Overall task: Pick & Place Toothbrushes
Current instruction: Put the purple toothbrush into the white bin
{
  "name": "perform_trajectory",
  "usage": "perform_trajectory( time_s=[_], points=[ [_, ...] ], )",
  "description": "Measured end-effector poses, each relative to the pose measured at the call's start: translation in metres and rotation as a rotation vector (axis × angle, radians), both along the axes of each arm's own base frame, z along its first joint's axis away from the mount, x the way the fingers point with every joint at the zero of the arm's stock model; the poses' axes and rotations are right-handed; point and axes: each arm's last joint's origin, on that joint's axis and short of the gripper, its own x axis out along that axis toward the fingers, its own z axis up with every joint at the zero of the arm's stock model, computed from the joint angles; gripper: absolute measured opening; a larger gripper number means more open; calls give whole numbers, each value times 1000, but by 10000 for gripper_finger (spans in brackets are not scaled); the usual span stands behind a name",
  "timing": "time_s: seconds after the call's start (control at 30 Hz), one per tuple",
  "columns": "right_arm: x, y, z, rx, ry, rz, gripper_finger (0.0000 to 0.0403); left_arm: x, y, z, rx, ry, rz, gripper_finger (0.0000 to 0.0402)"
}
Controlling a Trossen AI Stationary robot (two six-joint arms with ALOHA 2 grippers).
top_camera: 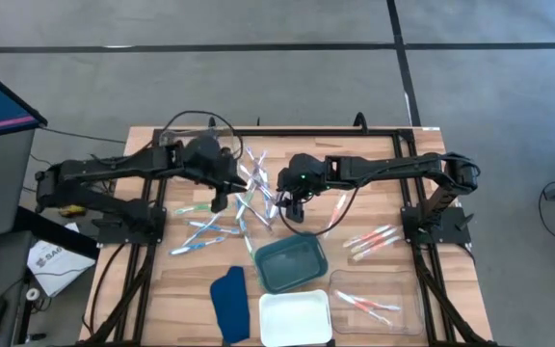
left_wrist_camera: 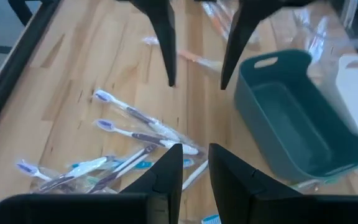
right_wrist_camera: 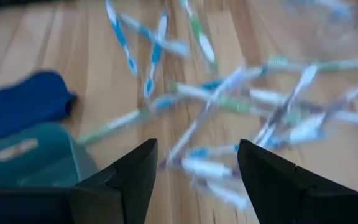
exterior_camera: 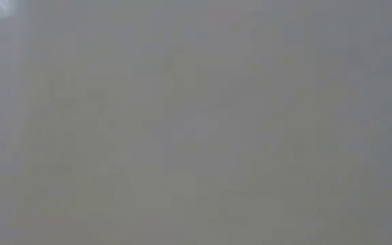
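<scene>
Toothbrushes with pale handles lie scattered on the wooden table: a heap in the middle (top_camera: 251, 188), some at the left (top_camera: 200, 231), some pink-orange ones at the right (top_camera: 374, 239). My left gripper (top_camera: 223, 198) hangs over the heap's left side, its fingers (left_wrist_camera: 195, 148) slightly apart with nothing held between them. My right gripper (top_camera: 292, 207) hovers open over the heap's right side; its fingers (right_wrist_camera: 196, 149) stand apart with nothing between them. It also shows in the left wrist view as my right gripper (left_wrist_camera: 197, 81). My left gripper is empty; the pale toothbrush handle (left_wrist_camera: 194, 176) seen between its two fingers lies on the table far below. The fingers slant down toward the table. The fingers themselves hide part of that toothbrush from view.
A teal tray (top_camera: 290, 262) stands near the middle front, a white tray (top_camera: 295, 316) in front of it and a clear tray (top_camera: 408, 294) holding toothbrushes (top_camera: 366, 305) to its right. A dark blue cloth (top_camera: 229, 304) lies left of the white tray.
</scene>
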Motion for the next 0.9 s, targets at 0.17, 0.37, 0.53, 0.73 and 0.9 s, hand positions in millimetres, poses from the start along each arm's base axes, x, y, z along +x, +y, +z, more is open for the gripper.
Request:
perform_trajectory(
  time_s=[0.17, 0.37, 0.53, 0.73, 0.9],
  points=[
    [5, 5, 6, 85, -75, -62, 216, 15, -11, -16, -4, 70, -25, 72],
    [0, 7, 0, 110, 7, -78, 216, 34, -15, -42, -17, 176, -52, 72],
    [-10, 8, -10, 115, 151, -87, 216, 44, -13, -64, -10, 274, -39, 72],
    [-19, 8, -17, 105, 274, -78, 216, 45, -10, -82, 95, 410, -53, 72],
    [-19, 10, -17, 102, 270, -71, 216, 47, -10, -87, 189, 435, -180, 72]
  ],
)
